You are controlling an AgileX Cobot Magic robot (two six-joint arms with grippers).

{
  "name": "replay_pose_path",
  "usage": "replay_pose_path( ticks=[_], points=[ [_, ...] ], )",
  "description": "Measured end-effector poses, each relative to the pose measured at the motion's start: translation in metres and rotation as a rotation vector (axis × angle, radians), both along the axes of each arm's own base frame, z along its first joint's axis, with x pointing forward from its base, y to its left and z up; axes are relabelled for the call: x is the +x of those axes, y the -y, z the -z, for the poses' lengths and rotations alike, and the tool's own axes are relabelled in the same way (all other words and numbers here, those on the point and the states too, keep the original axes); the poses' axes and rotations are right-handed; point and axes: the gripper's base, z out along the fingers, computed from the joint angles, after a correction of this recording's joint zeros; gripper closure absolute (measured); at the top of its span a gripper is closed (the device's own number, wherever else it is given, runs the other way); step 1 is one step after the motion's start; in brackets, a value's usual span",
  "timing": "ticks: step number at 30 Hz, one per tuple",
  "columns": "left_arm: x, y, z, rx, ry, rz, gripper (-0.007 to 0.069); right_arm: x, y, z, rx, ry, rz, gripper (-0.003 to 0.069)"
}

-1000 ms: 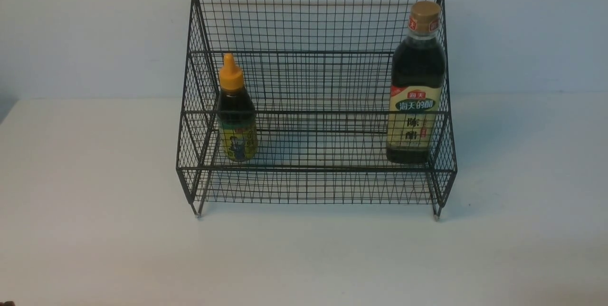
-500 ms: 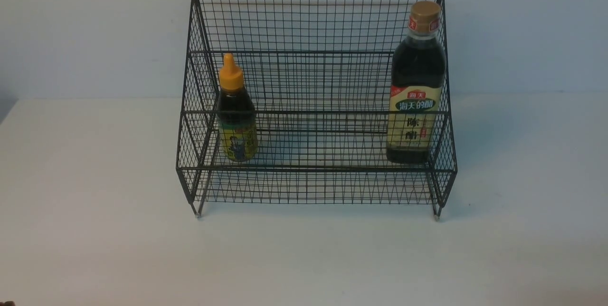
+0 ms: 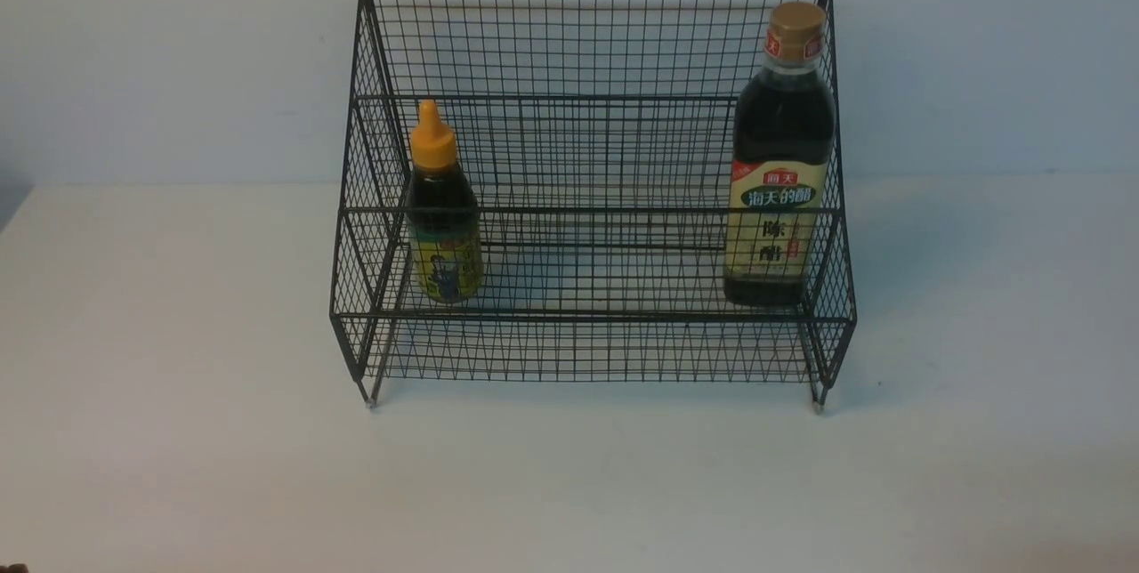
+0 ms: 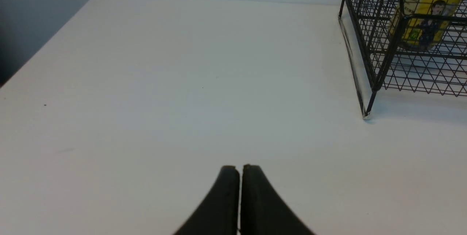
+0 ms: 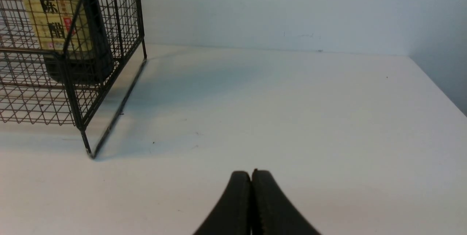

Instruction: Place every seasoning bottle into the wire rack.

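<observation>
Since both bottles, short bottle (image 3: 442, 217) and tall bottle (image 3: 779, 173), stand upright in the wire rack (image 3: 587, 39), little can fail; left gripper (image 4: 240, 171) and right gripper (image 5: 251, 176) are closed, empty, well apart from it; a stray sweep could nudge the rack.

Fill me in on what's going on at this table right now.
Nothing is being handled. Both bottles stand upright in the wire rack, on its lower shelf: the short bottle with the orange cap at the robot's left end, the tall bottle at the right end. The left gripper and right gripper hang over bare table, fingers shut and empty.
</observation>
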Motion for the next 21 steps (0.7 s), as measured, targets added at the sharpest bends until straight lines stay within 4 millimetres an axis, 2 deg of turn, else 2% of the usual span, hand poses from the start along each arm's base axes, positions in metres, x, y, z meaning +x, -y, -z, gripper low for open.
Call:
replay_pose_path(
  ticks=[21],
  points=[
    [0.0,0.0,0.0,0.0,0.0,0.0,0.0629,0.0,0.0,0.0,0.004,0.0,0.001,0.0673]
  ],
)
